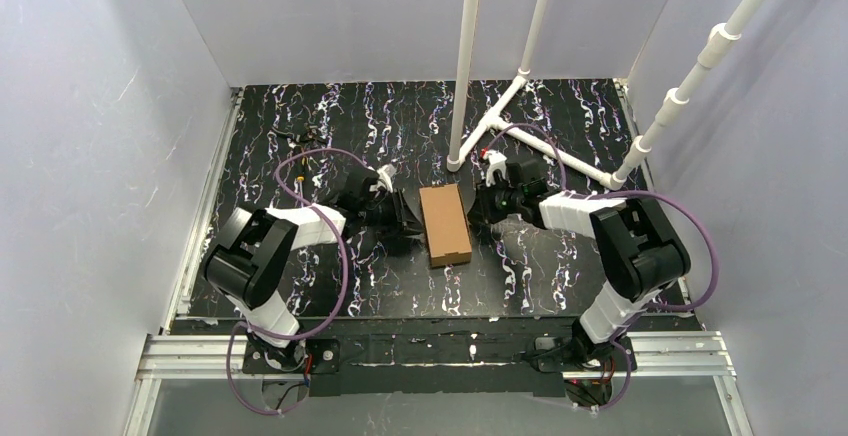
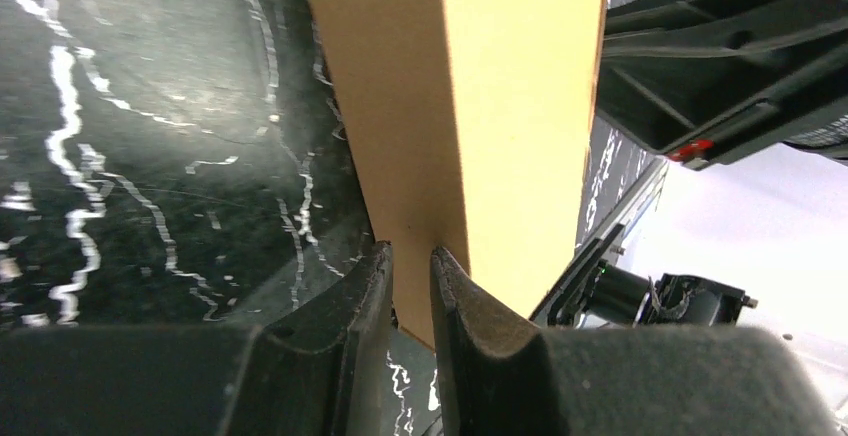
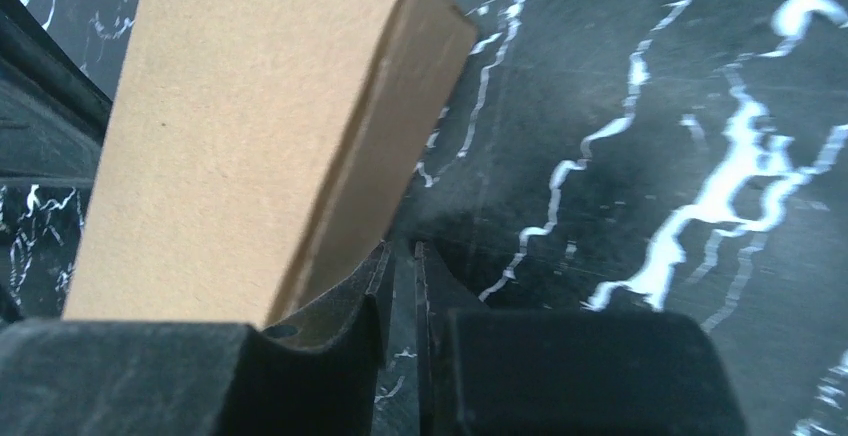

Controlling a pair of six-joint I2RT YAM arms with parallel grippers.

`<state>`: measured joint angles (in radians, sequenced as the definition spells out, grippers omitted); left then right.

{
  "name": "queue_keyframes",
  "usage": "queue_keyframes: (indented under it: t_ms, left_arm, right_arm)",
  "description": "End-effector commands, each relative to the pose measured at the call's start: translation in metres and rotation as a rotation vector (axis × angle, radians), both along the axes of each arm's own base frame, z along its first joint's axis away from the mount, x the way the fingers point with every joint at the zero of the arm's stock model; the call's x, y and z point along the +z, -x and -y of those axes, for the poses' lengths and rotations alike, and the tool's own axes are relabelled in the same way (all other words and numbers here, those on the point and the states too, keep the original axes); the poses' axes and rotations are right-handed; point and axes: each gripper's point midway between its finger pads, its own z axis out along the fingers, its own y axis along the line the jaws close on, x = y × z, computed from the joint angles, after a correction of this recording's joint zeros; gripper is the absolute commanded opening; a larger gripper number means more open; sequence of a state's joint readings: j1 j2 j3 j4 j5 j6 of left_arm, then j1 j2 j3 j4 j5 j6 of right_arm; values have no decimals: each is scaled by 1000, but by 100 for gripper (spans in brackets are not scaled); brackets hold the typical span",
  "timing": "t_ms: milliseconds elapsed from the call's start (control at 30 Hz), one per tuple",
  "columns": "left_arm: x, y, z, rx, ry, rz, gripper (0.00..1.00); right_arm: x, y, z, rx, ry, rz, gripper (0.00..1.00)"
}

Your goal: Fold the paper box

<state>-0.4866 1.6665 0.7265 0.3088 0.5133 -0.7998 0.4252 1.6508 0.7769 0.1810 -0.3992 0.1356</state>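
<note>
Two arms flank the box (image 1: 445, 224), folded and lying mid-surface (image 1: 300, 136) between them, likely to square its sides. Left tool (image 2: 411, 268) nearly pressed together, seemingly pinching the box's edge. Right tool (image 3: 400, 271) narrow beside the box; grip unclear.

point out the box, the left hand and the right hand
box (image 1: 446, 224), top view, middle of its top face
left hand (image 2: 412, 281), left wrist view, gap between its fingertips
right hand (image 3: 401, 271), right wrist view, gap between its fingertips
</note>
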Motion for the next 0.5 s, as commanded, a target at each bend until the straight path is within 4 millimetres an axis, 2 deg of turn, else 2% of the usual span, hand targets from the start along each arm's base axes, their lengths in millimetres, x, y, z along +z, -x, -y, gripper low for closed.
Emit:
queue_keyframes:
  t_ms: [0, 167, 333, 467]
  left_arm:
    - [30, 10, 21, -81, 54, 64, 19]
    - [49, 18, 42, -139, 96, 87, 20]
    - [84, 14, 59, -151, 148, 147, 20]
    - [97, 8, 64, -138, 164, 167, 20]
  right_arm:
    - [11, 4, -27, 58, -68, -6, 20]
    - [18, 14, -48, 105, -160, -72, 16]
    - [26, 26, -67, 162, -230, -116, 16]
    - [25, 40, -80, 217, -255, -162, 16]
